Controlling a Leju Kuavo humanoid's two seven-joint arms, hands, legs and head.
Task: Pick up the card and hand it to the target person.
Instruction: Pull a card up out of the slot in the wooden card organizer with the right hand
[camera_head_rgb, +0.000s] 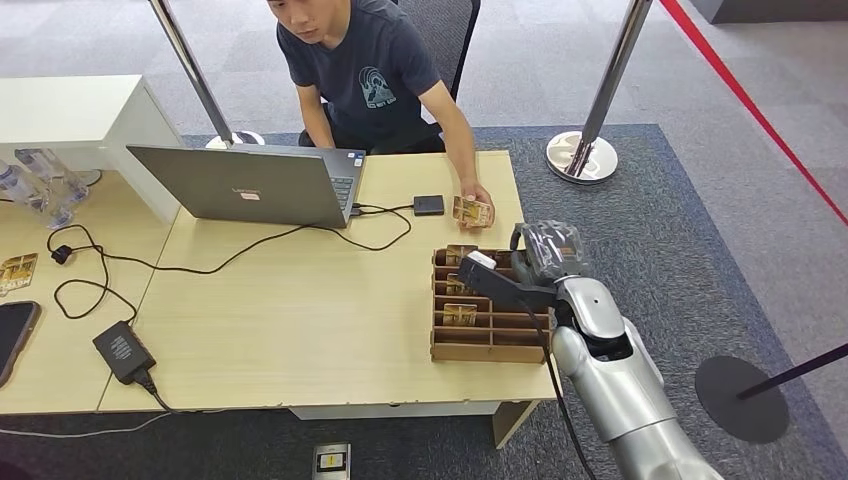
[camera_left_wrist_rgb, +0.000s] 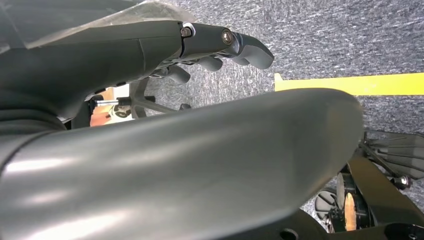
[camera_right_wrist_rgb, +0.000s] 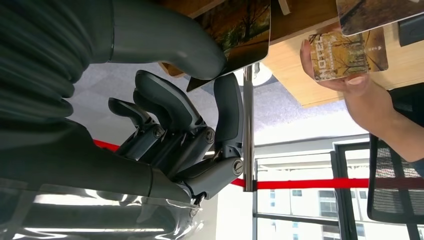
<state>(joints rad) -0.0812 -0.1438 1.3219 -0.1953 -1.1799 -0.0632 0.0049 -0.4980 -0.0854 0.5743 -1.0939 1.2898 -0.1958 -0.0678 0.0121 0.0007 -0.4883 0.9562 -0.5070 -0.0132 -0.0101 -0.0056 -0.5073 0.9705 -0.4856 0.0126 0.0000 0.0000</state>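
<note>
The right hand is pinching a card over the rack; at its twelve o'clock, the person's hand is holding another card.

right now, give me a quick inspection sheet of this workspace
surface: light wooden table, mostly bare in the middle
job's things: slotted wooden tray with cards; right hand pinches a card over it; person's hand holds another card
clutter: laptop, small black box, phone
hands: left hand holds nothing, fingers curled
cables: black cable to a power brick
surroundings: stanchion base, red rope
</note>
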